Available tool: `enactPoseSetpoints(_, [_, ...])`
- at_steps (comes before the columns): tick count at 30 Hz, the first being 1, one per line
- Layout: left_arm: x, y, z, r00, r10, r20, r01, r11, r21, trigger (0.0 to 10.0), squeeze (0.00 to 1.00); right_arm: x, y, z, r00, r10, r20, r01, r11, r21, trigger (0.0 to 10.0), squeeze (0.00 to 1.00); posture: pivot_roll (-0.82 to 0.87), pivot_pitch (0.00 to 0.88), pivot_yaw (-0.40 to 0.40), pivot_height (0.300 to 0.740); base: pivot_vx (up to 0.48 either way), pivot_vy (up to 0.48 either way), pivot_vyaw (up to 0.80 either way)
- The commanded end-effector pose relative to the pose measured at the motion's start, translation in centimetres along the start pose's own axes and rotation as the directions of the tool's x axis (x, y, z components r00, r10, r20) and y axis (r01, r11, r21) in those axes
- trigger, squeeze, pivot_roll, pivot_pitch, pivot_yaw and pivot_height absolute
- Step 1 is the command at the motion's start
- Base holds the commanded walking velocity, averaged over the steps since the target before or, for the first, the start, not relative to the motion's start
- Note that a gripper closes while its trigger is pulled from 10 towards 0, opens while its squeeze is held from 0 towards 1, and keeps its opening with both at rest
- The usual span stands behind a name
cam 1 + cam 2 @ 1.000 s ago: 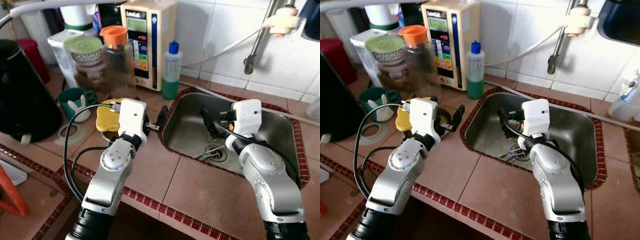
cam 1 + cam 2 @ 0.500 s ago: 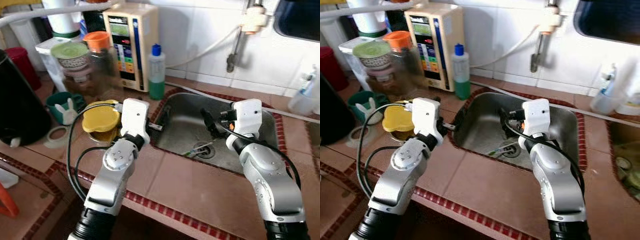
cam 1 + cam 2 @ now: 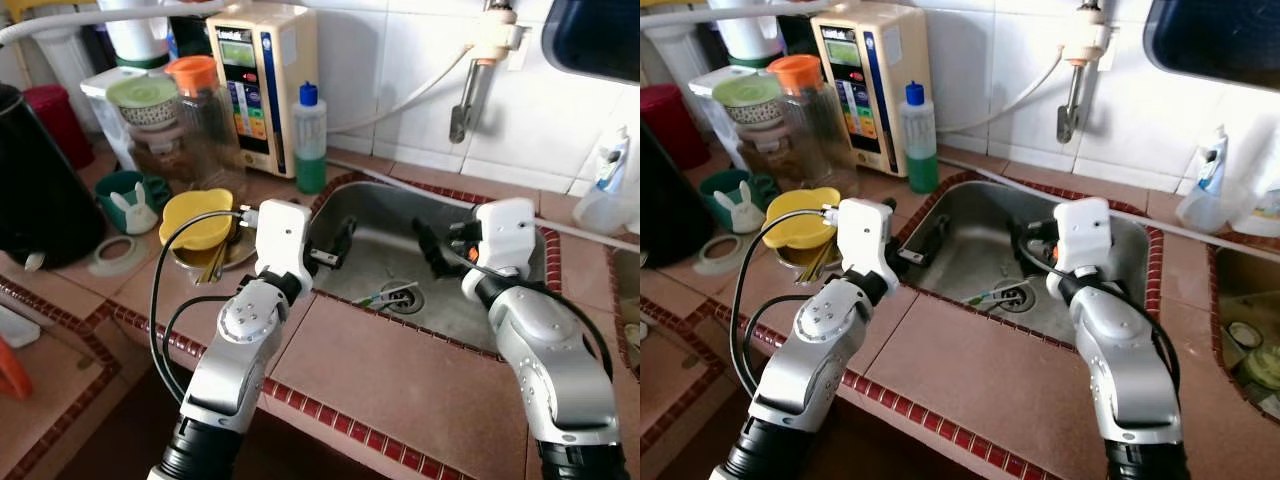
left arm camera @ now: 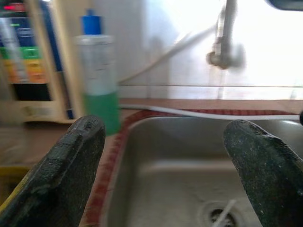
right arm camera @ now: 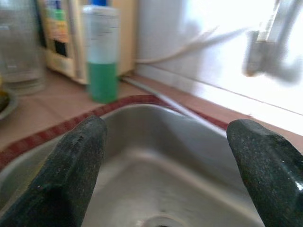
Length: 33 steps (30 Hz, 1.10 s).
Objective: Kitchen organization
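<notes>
Two grippers, left (image 3: 343,243) and right (image 3: 428,248), hang open and empty over the sink (image 3: 520,320); the brush (image 3: 388,296) lies below, between them.

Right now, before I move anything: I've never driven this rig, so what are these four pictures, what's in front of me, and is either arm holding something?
The two wide pictures come from a stereo camera on the robot's head, looking down at a tiled kitchen counter. The silver arms are its own. The left gripper hangs over the near left edge of the steel sink; the right gripper hangs over the basin. The other two pictures are wrist cameras, each looking out between its gripper's two black fingers. Both grippers are open and hold nothing. Near the sink's drain lies a small utensil. Left of the sink sit a yellow bowl, a green soap bottle and a jar with an orange lid.
</notes>
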<state>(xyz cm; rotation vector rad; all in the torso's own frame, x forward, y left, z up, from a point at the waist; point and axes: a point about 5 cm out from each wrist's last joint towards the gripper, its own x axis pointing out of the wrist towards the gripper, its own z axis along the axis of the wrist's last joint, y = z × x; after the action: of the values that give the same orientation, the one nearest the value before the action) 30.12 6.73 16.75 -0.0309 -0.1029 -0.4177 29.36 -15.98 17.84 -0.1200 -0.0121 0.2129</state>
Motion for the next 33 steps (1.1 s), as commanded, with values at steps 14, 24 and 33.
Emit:
enactPoseSetpoints(14, [-0.1, 0.6, -0.1, 1.000, 0.024, -0.012, -0.024, 1.000, -0.001, 10.0, 0.00, 0.2, 0.3, 0.5, 1.000, 0.013, 0.014, -0.013, 1.000, -0.003, 10.0, 0.32, 0.08, 0.017, 0.026, 0.740, 0.000, 0.000, 0.00])
enactPoseSetpoints(24, [-0.8, 3.0, -0.4, 0.984, 0.178, 0.005, -0.176, 0.967, 0.184, 10.0, 0.00, 0.2, 0.9, 0.7, 0.996, 0.065, 0.054, -0.065, 0.998, 0.010, 10.0, 0.00, 0.09, 0.012, 0.014, 0.740, 0.000, 0.000, 0.00])
enactPoseSetpoints(33, [-1.9, 4.3, -0.2, 0.975, 0.220, 0.032, -0.221, 0.944, 0.246, 10.0, 0.00, -1.4, 2.1, 0.9, 0.980, 0.182, 0.081, -0.188, 0.979, 0.077, 10.0, 0.00, 0.10, 0.020, 0.008, 0.740, 0.000, 0.000, 0.00])
